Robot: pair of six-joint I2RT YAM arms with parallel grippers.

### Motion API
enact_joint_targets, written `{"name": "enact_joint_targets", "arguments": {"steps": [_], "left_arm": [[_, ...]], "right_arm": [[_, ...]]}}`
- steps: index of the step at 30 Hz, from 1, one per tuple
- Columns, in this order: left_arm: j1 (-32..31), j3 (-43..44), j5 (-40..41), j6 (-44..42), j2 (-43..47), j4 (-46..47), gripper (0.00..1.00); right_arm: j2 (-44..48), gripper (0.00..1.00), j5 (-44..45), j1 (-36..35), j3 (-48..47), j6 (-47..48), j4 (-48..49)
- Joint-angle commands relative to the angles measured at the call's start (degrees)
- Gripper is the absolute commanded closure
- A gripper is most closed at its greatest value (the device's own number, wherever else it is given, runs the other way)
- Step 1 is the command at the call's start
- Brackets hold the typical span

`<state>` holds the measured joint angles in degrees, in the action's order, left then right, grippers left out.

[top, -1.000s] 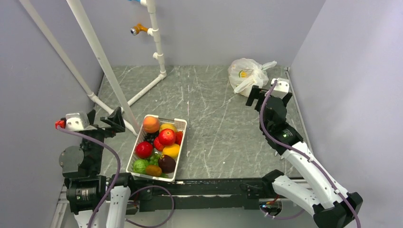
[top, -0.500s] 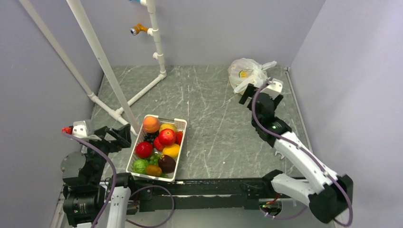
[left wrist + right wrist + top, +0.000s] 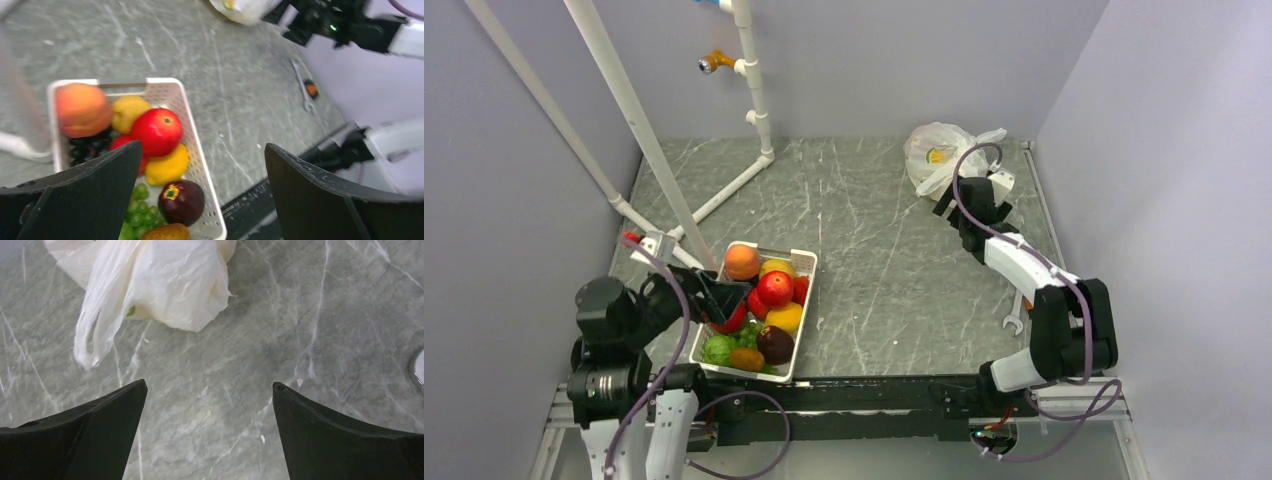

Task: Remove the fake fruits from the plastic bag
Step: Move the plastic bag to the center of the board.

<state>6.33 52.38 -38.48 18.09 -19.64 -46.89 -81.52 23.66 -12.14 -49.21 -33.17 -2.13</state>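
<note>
The plastic bag (image 3: 939,152) is a crumpled translucent white carrier bag at the far right of the table, with a yellow-green patch showing through it. It fills the upper left of the right wrist view (image 3: 170,280), one loop handle hanging toward me. The fake fruits inside it are hidden. My right gripper (image 3: 949,200) is open and empty, low over the table just in front of the bag (image 3: 208,383). My left gripper (image 3: 714,298) is open and empty, above the left side of the fruit basket (image 3: 202,145).
A white perforated basket (image 3: 807,310) near the front left holds a peach (image 3: 742,262), a red apple (image 3: 774,288), a dark purple fruit (image 3: 181,201), grapes and others. A wrench (image 3: 1014,318) lies at the right. A white pipe frame (image 3: 639,130) stands at the back left.
My right arm has stretched forward and down toward the bag. My left gripper has swung right and down, from beside the basket to over it.
</note>
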Motion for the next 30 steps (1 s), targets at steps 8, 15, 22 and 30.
{"name": "enact_joint_targets", "arguments": {"steps": [8,15,22,30], "left_arm": [[-5.06,-10.81,-19.73,1.41,-4.04,11.98,0.01],[-27.77,-12.97,-3.42,6.30,-9.66,19.81,0.01],[-44.49,-13.27,8.91,10.78,-15.73,31.73,0.01],[-58.79,-11.46,19.21,14.88,-28.54,36.94,0.01]], "right_arm": [[-15.86,0.00,-20.94,9.74,-17.30,4.17,2.60],[-24.21,0.00,-18.04,9.78,-30.11,7.45,-2.30],[-27.30,0.11,-21.49,9.37,-33.11,8.23,-6.45],[-21.71,0.52,-28.34,9.01,-18.61,9.23,4.45]]}}
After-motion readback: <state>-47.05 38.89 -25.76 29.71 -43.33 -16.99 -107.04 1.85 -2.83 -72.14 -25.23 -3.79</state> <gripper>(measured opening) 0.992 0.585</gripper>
